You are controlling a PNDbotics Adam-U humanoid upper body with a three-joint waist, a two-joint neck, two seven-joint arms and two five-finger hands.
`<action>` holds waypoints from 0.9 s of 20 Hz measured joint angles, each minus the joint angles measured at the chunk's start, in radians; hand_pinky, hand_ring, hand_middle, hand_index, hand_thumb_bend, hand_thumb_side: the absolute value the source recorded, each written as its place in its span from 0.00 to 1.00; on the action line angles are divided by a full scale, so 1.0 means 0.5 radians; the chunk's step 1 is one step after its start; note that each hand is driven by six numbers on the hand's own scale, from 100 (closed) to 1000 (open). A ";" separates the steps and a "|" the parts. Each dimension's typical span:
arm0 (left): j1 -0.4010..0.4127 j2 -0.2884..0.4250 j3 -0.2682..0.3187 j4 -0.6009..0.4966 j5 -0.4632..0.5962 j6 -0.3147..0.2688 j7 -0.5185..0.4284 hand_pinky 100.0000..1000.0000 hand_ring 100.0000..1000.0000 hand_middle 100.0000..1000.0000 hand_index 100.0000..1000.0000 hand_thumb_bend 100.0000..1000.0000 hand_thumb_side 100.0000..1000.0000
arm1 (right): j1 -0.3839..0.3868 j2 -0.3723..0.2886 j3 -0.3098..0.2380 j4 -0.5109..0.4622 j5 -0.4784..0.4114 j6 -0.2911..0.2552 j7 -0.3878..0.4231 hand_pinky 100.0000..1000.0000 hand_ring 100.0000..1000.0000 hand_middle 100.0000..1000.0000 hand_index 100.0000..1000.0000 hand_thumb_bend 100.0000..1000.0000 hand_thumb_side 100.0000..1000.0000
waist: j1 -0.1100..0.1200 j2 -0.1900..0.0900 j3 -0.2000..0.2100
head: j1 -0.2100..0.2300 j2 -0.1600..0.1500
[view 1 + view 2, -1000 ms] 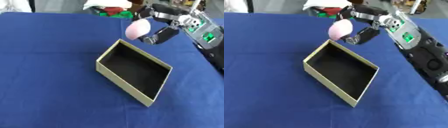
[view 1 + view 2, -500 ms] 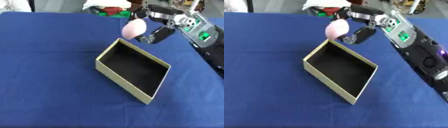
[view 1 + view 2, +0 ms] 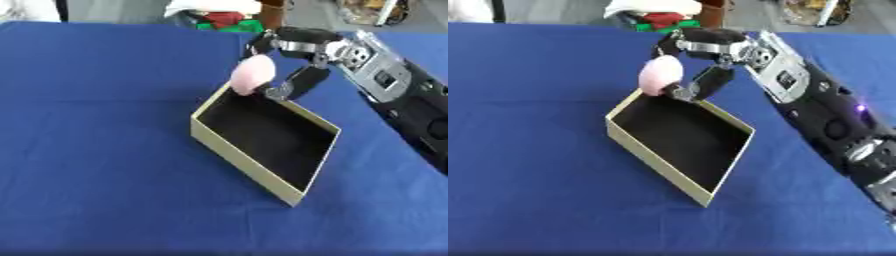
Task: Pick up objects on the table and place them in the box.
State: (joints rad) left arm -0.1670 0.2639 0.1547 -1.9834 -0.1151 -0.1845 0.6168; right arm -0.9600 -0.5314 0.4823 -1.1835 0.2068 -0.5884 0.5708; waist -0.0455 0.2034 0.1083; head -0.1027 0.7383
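- Reaching in from the right side of the left eye view, the robot's right hand [image 3: 293, 67] holds a pale pink egg-shaped object [image 3: 252, 75], with its fingers curled over the top and its thumb [image 3: 293, 85] pressed against the object's lower right side.
- The pink object hangs over the far corner of the open cardboard box [image 3: 229, 151], just above the rim and not yet down on the dark floor inside.
- The box sits askew on the blue tablecloth [image 3: 96, 130], one corner pointing away from the robot and one towards it; its outer walls are tan and its inside is black and holds nothing that can be seen.
- At the far edge of the table lies a heap of red, green and white things [image 3: 220, 15], too blurred to name.
- In the right eye view the same right hand [image 3: 702, 55] shows with more of the black and silver forearm [image 3: 815, 110] behind it, running down to the lower right corner.
- Here the pink object [image 3: 660, 74] is clamped between the curled fingers and the thumb, again above the far corner of the box [image 3: 647, 150], with the thumb tip close to the box's far rim.
- The left hand shows in neither view.
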 measured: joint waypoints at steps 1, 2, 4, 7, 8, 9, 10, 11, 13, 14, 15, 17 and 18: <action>0.000 0.000 -0.002 0.000 0.000 0.000 0.000 0.71 0.56 0.65 0.64 0.49 0.93 | 0.000 0.000 0.000 0.000 0.024 -0.002 -0.002 0.57 0.65 0.61 0.73 0.00 0.18 | 0.000 0.000 0.001 | -0.001 0.000; 0.000 0.000 -0.004 0.000 0.000 0.000 0.000 0.71 0.56 0.65 0.64 0.49 0.93 | 0.000 0.000 0.000 0.000 0.048 -0.006 -0.006 0.59 0.66 0.61 0.74 0.00 0.16 | 0.000 0.000 0.002 | -0.002 0.000; 0.000 0.000 -0.004 0.000 0.000 0.000 0.000 0.71 0.56 0.65 0.64 0.50 0.93 | 0.000 0.000 -0.003 -0.005 0.103 -0.020 -0.020 0.59 0.66 0.59 0.75 0.00 0.17 | 0.000 0.000 0.002 | -0.003 0.000; 0.000 0.000 -0.004 0.000 0.001 0.000 0.000 0.71 0.56 0.65 0.64 0.49 0.93 | 0.004 0.000 0.001 -0.013 0.189 -0.039 -0.039 0.58 0.66 0.59 0.78 0.00 0.21 | 0.000 0.003 0.003 | -0.004 0.000; 0.000 0.000 -0.004 0.000 0.001 0.000 0.000 0.71 0.56 0.65 0.64 0.50 0.93 | 0.005 0.000 0.010 -0.013 0.216 -0.043 -0.043 0.58 0.66 0.60 0.78 0.00 0.24 | 0.000 0.005 0.003 | -0.005 0.000; 0.000 0.000 -0.004 0.000 0.001 0.000 0.000 0.71 0.56 0.65 0.64 0.50 0.93 | 0.008 0.000 0.016 -0.013 0.241 -0.045 -0.045 0.58 0.66 0.60 0.79 0.00 0.27 | 0.000 0.007 0.003 | -0.007 0.000; 0.000 0.000 -0.004 0.000 0.001 0.000 -0.001 0.71 0.56 0.65 0.64 0.50 0.93 | 0.013 0.001 0.024 -0.012 0.259 -0.047 -0.047 0.59 0.67 0.61 0.80 0.00 0.31 | 0.000 0.009 0.003 | -0.009 0.000; 0.000 0.000 -0.004 0.000 0.001 0.000 -0.001 0.71 0.56 0.65 0.64 0.50 0.93 | 0.019 0.001 0.029 -0.011 0.271 -0.049 -0.049 0.61 0.67 0.62 0.80 0.00 0.33 | 0.000 0.012 0.003 | -0.010 0.000; 0.000 0.000 -0.004 0.000 0.001 0.000 -0.001 0.71 0.56 0.65 0.64 0.50 0.93 | 0.020 0.002 0.035 -0.006 0.291 -0.052 -0.052 0.64 0.68 0.64 0.80 0.00 0.43 | 0.001 0.013 0.002 | -0.011 0.000; 0.000 0.000 -0.004 0.000 0.002 0.000 -0.001 0.71 0.56 0.65 0.64 0.50 0.93 | 0.020 0.002 0.035 -0.006 0.298 -0.054 -0.054 0.66 0.70 0.67 0.80 0.05 0.51 | 0.001 0.013 0.000 | -0.011 0.000; 0.000 0.000 -0.004 0.000 0.002 0.000 -0.001 0.71 0.56 0.65 0.64 0.50 0.93 | 0.020 0.001 0.034 -0.006 0.309 -0.059 -0.059 0.67 0.70 0.67 0.81 0.10 0.55 | 0.001 0.013 -0.001 | -0.011 0.000; 0.000 0.000 -0.004 0.000 0.002 0.000 -0.001 0.71 0.56 0.65 0.64 0.50 0.92 | 0.021 -0.001 0.034 -0.007 0.328 -0.071 -0.071 0.67 0.71 0.68 0.81 0.14 0.58 | 0.001 0.013 -0.002 | -0.011 0.000; 0.000 0.000 -0.004 0.000 0.002 0.000 -0.001 0.71 0.56 0.65 0.64 0.50 0.92 | 0.021 -0.002 0.034 -0.009 0.337 -0.076 -0.076 0.67 0.71 0.68 0.82 0.14 0.59 | 0.001 0.013 -0.002 | -0.011 0.000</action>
State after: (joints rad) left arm -0.1669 0.2639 0.1526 -1.9834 -0.1142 -0.1846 0.6161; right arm -0.9495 -0.5325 0.4994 -1.1880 0.3754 -0.6263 0.5329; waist -0.0447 0.2098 0.1075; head -0.1082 0.7383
